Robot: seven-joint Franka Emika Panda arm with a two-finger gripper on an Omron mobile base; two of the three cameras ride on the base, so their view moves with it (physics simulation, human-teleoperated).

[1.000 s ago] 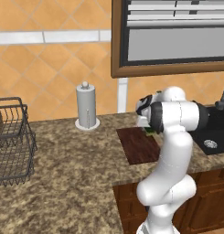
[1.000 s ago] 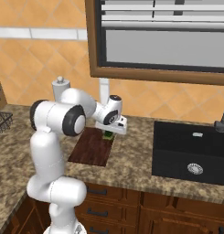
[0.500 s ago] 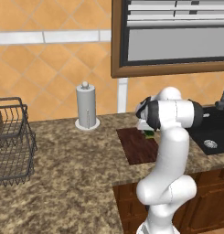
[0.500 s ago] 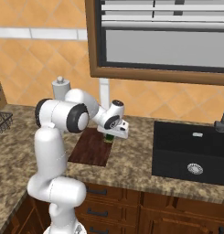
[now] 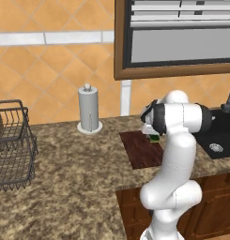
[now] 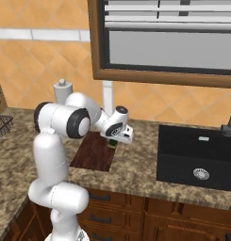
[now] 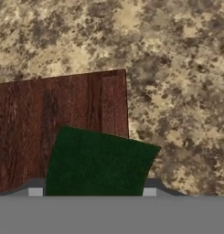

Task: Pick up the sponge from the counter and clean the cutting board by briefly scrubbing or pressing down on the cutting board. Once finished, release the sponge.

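Desk [image 5: 65, 187]: mottled brown and tan granite, extending beneath and on all sides of the end effector. In the hand view it lies beyond and to one side of the board.

Cutting board [image 7: 54, 119]: dark reddish-brown wood grain, flat on the desk, directly below the end effector. In the right base view the board [image 6: 93, 157] reaches from under the end effector toward the arm's base.

Sponge [image 7: 97, 167]: dark green, clamped in the end effector [image 6: 114, 142], between its fingers. In the hand view it covers the near part of the board and overhangs the board's edge toward the bare desk. In the left base view the sponge [image 5: 154, 138] shows as a green patch under the hand, at the board's far corner. Whether it presses on the board cannot be told.
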